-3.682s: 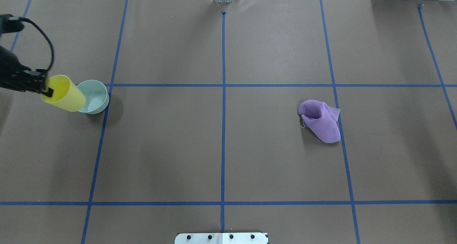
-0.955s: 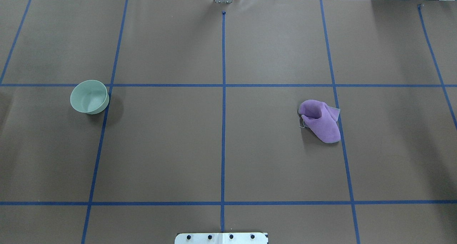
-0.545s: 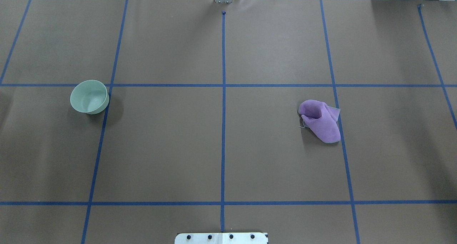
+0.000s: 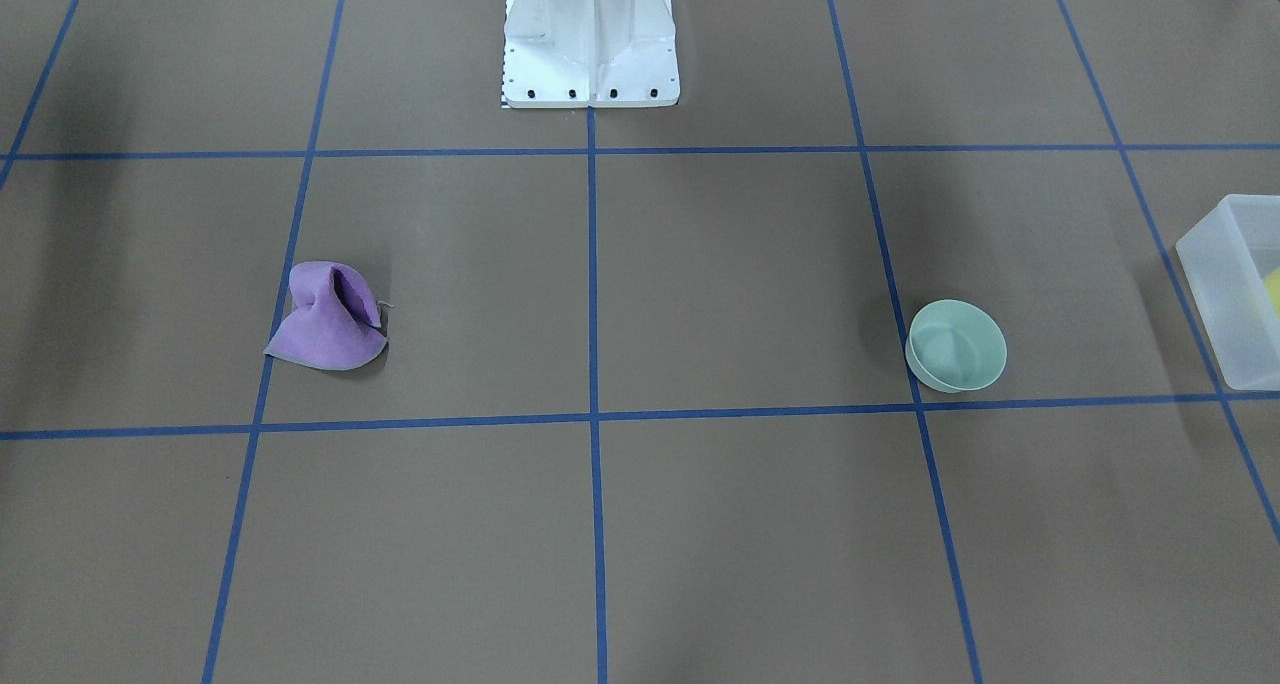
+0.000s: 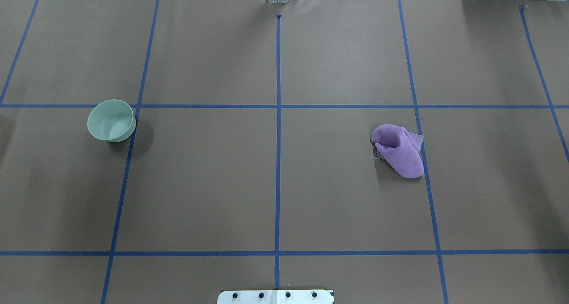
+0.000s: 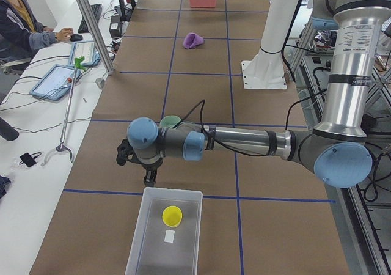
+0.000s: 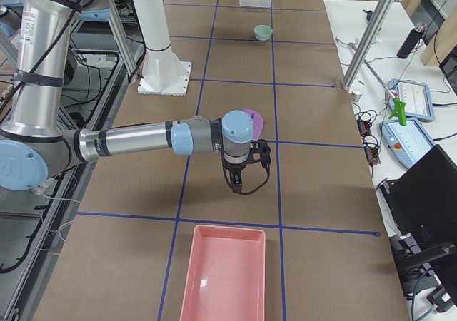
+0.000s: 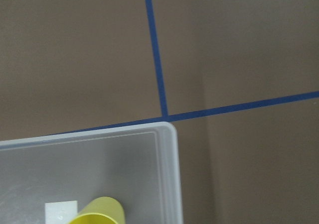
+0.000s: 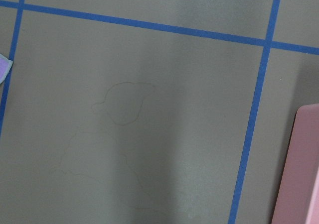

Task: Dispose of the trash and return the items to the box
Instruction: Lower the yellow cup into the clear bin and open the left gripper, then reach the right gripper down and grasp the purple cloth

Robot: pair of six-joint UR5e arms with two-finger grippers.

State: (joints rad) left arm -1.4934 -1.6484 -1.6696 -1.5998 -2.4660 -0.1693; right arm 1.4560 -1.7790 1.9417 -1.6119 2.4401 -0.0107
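Note:
The pale-yellow cup (image 6: 171, 215) stands upright inside the translucent box (image 6: 135, 238) at the table's left end; it also shows in the left wrist view (image 8: 97, 211). The mint-green bowl (image 5: 111, 121) sits upright on the table, apart from the box (image 4: 1225, 294). My left gripper (image 6: 147, 178) hangs just beyond the box's far rim, between box and bowl; I cannot tell if it is open. My right gripper (image 7: 240, 185) hovers over bare table near the pink tray (image 7: 225, 271); I cannot tell its state.
A crumpled purple cloth (image 5: 400, 150) lies on the right half of the table, just behind my right arm. The white robot pedestal (image 4: 590, 39) stands at the table's middle edge. Operator desks with tablets run along the far side.
Earlier my left gripper held the yellow cup beside the bowl in the overhead view. Gripper and cup have since left that view, and the cup now stands in the box. Bowl and cloth have not moved.

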